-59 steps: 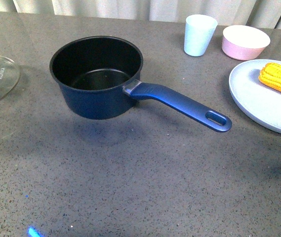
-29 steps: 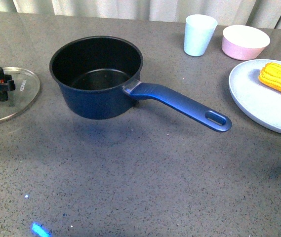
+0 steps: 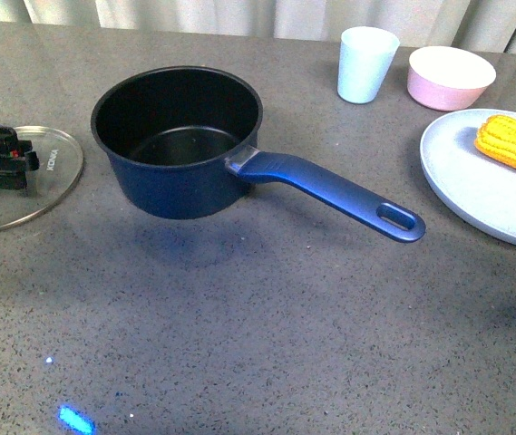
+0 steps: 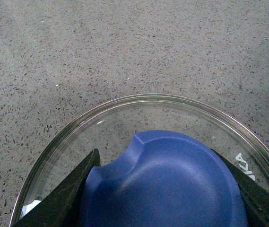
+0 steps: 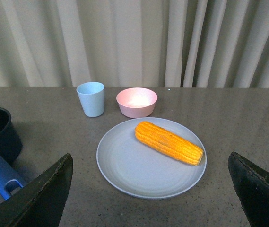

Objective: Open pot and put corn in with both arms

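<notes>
The left gripper (image 4: 155, 163) is clamped on the blue knob (image 4: 167, 184) of the glass lid (image 3: 49, 186), one jaw on each side of it. It holds the lid low at the left edge of the desk (image 3: 285, 344). Whether the rim already rests on the desk I cannot tell. Just beside the lid, toward the middle of the desk, stands the pot (image 3: 176, 181). It is open and has nothing in it, and its handle (image 3: 330, 190) points toward the right edge.

The right gripper (image 5: 149, 161) is spread wide and holds nothing. It hangs back from the plate (image 5: 125, 175) at the right edge of the desk, where the corn (image 5: 168, 142) lies on the plate's far half, well apart from the pot. Beyond the plate, near the far edge, stand a cup (image 3: 366, 63) and a bowl (image 3: 451, 77).

The opening step looks nearly done, since the lid is off and off to one side. Next the left gripper probably needs to set the lid flat and let go. The right gripper then has to come down over the corn, turn its jaws across the cob and close around its middle, then carry it over the handle to the pot.
</notes>
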Action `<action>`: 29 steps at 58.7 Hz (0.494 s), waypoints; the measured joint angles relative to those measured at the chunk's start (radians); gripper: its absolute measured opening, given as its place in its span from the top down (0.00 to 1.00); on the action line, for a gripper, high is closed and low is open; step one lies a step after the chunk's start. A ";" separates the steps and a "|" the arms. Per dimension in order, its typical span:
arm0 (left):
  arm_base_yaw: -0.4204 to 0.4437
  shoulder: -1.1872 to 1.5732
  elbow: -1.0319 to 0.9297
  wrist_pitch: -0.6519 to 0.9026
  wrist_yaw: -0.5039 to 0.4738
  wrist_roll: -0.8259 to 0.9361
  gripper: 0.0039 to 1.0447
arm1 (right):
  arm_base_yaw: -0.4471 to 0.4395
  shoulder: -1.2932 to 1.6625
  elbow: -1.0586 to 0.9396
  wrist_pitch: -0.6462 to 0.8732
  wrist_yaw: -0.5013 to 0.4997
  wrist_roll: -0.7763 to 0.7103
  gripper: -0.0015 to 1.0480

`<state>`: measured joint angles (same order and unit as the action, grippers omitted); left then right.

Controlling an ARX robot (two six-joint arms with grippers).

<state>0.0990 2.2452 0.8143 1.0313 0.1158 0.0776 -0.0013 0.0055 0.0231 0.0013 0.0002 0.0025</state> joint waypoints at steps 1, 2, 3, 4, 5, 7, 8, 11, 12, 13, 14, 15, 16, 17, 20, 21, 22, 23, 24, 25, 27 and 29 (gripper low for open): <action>0.000 0.001 0.000 0.001 0.000 0.000 0.44 | 0.000 0.000 0.000 0.000 0.000 0.000 0.09; 0.000 0.001 0.000 0.003 0.000 0.000 0.44 | 0.000 0.000 0.000 0.000 0.000 0.000 0.09; 0.000 0.002 0.000 0.005 -0.001 0.000 0.44 | 0.000 0.000 0.000 0.000 0.000 0.000 0.09; 0.000 0.002 0.000 0.005 -0.001 0.000 0.44 | 0.000 0.000 0.000 0.000 0.000 0.000 0.09; 0.000 0.003 0.000 0.007 -0.001 0.000 0.44 | 0.000 0.000 0.000 0.000 0.000 0.000 0.09; 0.000 0.003 -0.001 0.010 -0.001 0.000 0.44 | 0.000 0.000 0.000 0.000 0.000 0.000 0.09; 0.000 0.005 -0.002 0.011 -0.001 0.000 0.44 | 0.000 0.000 0.000 0.000 0.000 0.000 0.09; 0.000 0.007 -0.003 0.016 0.000 -0.002 0.42 | 0.000 0.000 0.000 0.000 0.000 0.000 0.09; 0.000 0.007 -0.004 0.017 0.001 -0.003 0.40 | 0.000 0.000 0.000 0.000 0.000 0.000 0.09; 0.000 0.009 -0.005 0.018 0.004 -0.005 0.37 | 0.000 0.000 0.000 0.000 0.000 0.000 0.09; 0.000 0.009 -0.007 0.019 0.005 -0.005 0.35 | 0.000 0.000 0.000 0.000 0.000 0.000 0.09; 0.000 0.010 -0.010 0.022 0.006 -0.008 0.32 | 0.000 0.000 0.000 0.000 0.000 0.000 0.09; 0.000 0.011 -0.013 0.024 0.008 -0.011 0.28 | 0.000 0.000 0.000 0.000 0.000 0.000 0.09; 0.000 0.011 -0.016 0.026 0.008 -0.016 0.25 | 0.000 0.000 0.000 0.000 0.000 0.000 0.09; -0.001 0.011 -0.021 0.031 0.012 -0.017 0.18 | 0.000 0.000 0.000 0.000 0.000 0.000 0.09; -0.001 0.011 -0.022 0.031 0.012 -0.018 0.16 | 0.000 0.000 0.000 0.000 0.000 0.000 0.09; -0.001 0.011 -0.024 0.032 0.012 -0.020 0.13 | 0.000 0.000 0.000 0.000 0.000 0.000 0.09; -0.001 0.011 -0.025 0.033 0.012 -0.020 0.11 | 0.000 0.000 0.000 0.000 0.000 0.000 0.09; -0.001 0.011 -0.028 0.035 0.012 -0.021 0.08 | 0.000 0.000 0.000 0.000 0.000 0.000 0.09; -0.001 0.011 -0.029 0.035 0.012 -0.021 0.07 | 0.000 0.000 0.000 0.000 0.000 0.000 0.09; -0.001 0.011 -0.032 0.037 0.013 -0.023 0.07 | 0.000 0.000 0.000 0.000 0.000 0.000 0.09; -0.001 0.011 -0.036 0.040 0.014 -0.026 0.09 | 0.000 0.000 0.000 0.000 0.000 0.000 0.09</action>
<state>0.0982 2.2559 0.7780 1.0710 0.1295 0.0521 -0.0013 0.0055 0.0231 0.0013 0.0002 0.0025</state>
